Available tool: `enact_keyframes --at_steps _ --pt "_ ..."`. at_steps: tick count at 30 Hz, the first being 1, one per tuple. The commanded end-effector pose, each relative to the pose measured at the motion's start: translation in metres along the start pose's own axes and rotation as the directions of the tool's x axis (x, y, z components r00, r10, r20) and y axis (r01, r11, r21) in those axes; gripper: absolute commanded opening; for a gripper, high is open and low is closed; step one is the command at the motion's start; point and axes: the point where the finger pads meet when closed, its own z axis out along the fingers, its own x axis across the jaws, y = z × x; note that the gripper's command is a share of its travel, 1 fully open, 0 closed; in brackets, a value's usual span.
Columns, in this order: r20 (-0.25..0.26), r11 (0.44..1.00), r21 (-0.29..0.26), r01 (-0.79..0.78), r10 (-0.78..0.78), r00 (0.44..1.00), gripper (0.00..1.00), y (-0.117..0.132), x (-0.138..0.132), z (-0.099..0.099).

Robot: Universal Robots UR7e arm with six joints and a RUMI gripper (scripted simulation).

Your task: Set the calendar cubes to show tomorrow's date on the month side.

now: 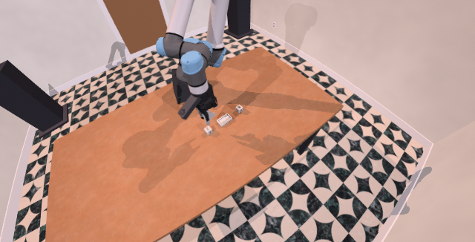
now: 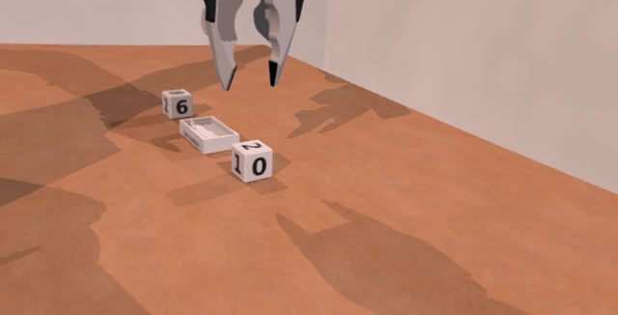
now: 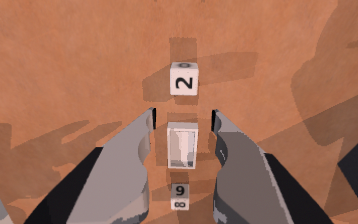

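Observation:
The white calendar tray [image 1: 227, 122] [image 2: 219, 144] [image 3: 170, 145] lies empty on the wooden table [image 1: 111, 168]. One white cube [image 1: 208, 131] [image 2: 252, 161] [image 3: 184, 79] sits on the table just off one end of the tray, with 2 on top and 1 and 0 on its sides. The other cube [image 1: 239, 108] [image 2: 178, 103] [image 3: 180, 196] sits off the opposite end, showing 6 in the exterior view and 9 and 8 in the wrist view. My gripper [image 1: 208, 117] [image 2: 251, 80] [image 3: 183, 110] hangs above the tray, fingers partly closed with a clear gap and nothing between them.
The arm's base stands on the table behind the tray. Black speaker-like boxes stand on the checkered floor at the far left and back. Walls lie beyond the table's far and right edges.

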Motion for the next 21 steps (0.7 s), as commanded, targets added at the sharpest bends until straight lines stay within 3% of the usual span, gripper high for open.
enact_keyframes --at_steps 1,21 --pt "0.002 1.0 0.001 0.0 0.0 1.0 0.29 -0.001 -0.001 -0.001" --pt "-0.001 1.0 -0.003 0.0 0.0 1.0 0.29 0.001 0.0 0.016"
